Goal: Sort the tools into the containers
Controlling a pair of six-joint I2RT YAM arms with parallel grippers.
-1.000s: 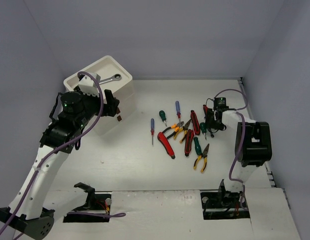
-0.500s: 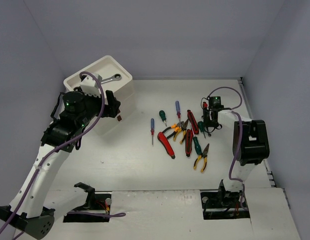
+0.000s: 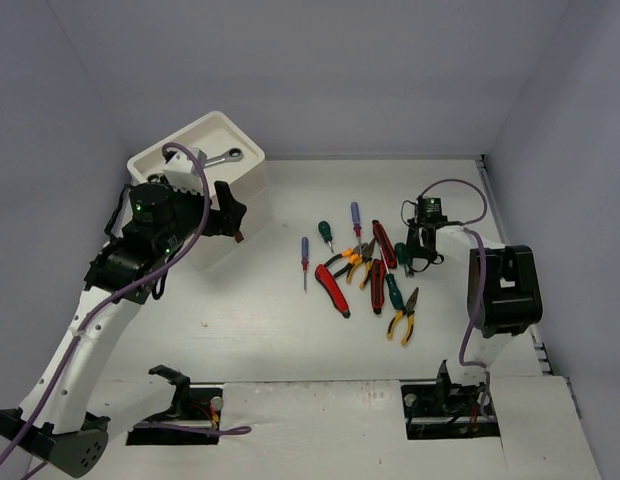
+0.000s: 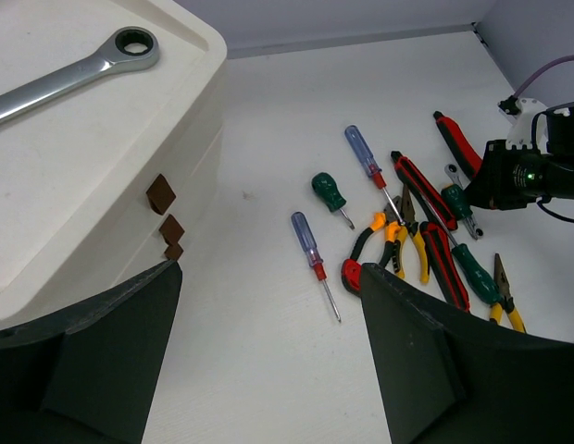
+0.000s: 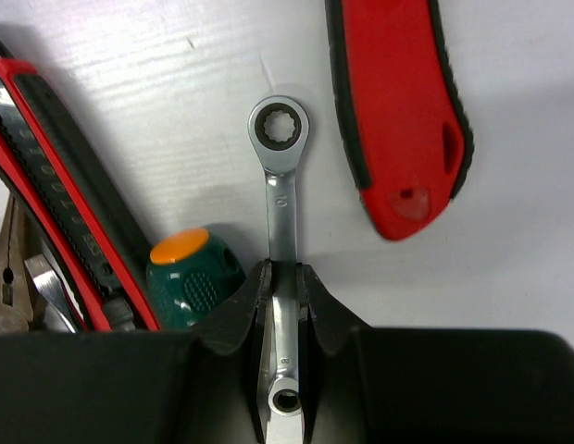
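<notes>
top camera overlooks the whole worktop (image 3: 260, 300) from 6 o'clock; left wrist faces the screwdrivers (image 4: 308, 242) at 3 o'clock; right wrist hangs close above them.

tray wrench (image 4: 74, 76): handle cut off left | small wrench (image 5: 280, 203): shank part-hidden in right claw (image 5: 285, 274)

Wrench (image 3: 222, 157) on tray (image 3: 215, 135) atop box (image 3: 252, 192); other tools (image 3: 370, 270) on table (image 3: 270, 305) to its right

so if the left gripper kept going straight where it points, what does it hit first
Probably the wall beyond the table: the open left gripper points nearly level, high over the table.
</notes>
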